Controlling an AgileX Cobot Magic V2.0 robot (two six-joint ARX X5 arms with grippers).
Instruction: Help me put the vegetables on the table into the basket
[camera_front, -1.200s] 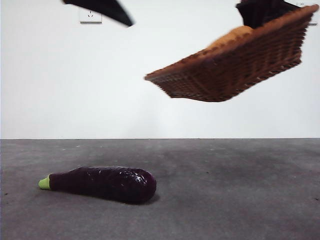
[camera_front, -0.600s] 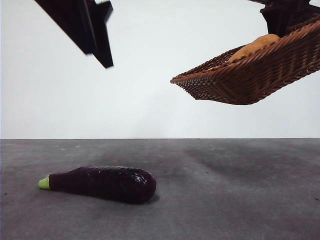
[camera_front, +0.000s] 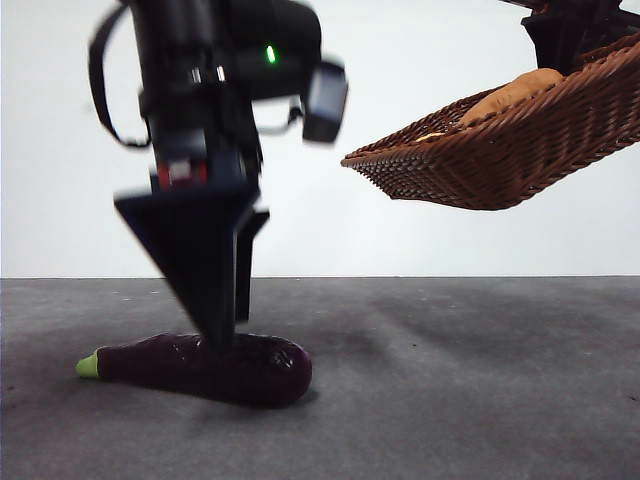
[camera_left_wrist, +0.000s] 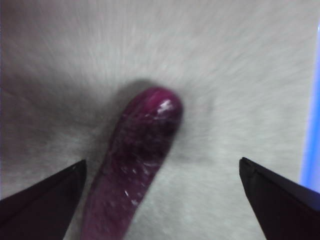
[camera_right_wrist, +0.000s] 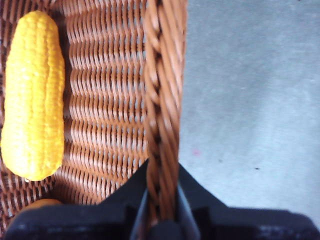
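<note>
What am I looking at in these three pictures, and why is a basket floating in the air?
This is a two-armed robot at a dark grey table. One picture comes from a low camera level with the table; the other two come from cameras on each arm's wrist.

The right end effector, a two-jawed black clamp, pinches the braided rim of the reddish-brown woven wicker basket and holds it tilted in the air. Inside lies a yellow corn cob, and a tan rounded vegetable shows above the rim.

The left end effector is down at the long glossy dark-purple eggplant lying on the table, its jaws spread wide, apparently about to pick it up.
</note>
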